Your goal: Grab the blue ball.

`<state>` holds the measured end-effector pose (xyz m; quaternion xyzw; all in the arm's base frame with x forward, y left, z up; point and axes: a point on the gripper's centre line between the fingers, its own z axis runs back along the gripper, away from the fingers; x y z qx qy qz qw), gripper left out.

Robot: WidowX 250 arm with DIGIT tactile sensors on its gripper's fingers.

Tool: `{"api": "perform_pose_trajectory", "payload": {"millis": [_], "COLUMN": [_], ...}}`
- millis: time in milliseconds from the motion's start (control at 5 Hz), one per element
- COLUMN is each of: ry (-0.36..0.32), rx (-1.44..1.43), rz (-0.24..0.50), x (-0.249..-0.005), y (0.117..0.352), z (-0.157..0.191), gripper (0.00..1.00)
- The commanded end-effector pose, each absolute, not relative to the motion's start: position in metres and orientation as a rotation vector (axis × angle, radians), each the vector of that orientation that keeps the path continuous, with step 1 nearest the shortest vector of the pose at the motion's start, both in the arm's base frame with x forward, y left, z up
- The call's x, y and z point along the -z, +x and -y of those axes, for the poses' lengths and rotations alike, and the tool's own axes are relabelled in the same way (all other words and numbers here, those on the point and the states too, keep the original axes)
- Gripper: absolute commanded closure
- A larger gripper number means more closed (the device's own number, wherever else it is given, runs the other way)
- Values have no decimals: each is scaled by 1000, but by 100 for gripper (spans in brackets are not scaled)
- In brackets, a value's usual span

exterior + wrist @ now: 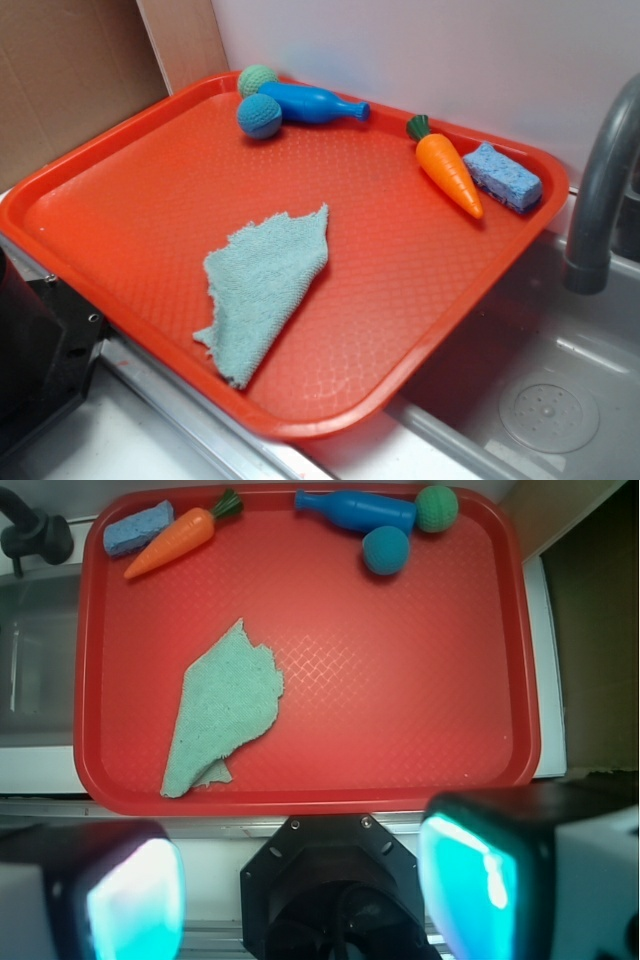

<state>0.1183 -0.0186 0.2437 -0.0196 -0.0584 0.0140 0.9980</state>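
The blue ball (259, 116), a dark teal-blue yarn ball, sits near the far left corner of the red tray (150, 170); in the wrist view it (385, 551) lies at the upper right of the tray (400, 710). It touches a glossy blue pin-shaped toy (312, 102) and is close to a lighter mint-green yarn ball (256, 79). My gripper (300, 885) is open and empty, high above the tray's near edge, far from the ball. Its two fingers (470, 875) frame the robot base below. The gripper does not show in the exterior view.
A teal cloth (263, 285) lies crumpled mid-tray. A toy carrot (447, 168) and a blue sponge (502, 176) lie at the far right corner. A grey faucet (600, 190) and a sink (540, 400) are to the right. Cardboard (70, 70) stands behind on the left.
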Motion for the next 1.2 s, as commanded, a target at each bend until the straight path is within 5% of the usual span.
{"api": "perform_pose_trajectory", "payload": {"millis": [0,200,400,800,1000], "ry": [-39,13,-19,-19,88], "rx": [-28,-85,-183,-183,-339], "rz": [117,129,187,187,236], "x": [-244,-213,-178,-178,-145], "y": [118,156,206,206,237], "z": [19,6,-7,-7,-30], "gripper": [0,0,0,0,0]}}
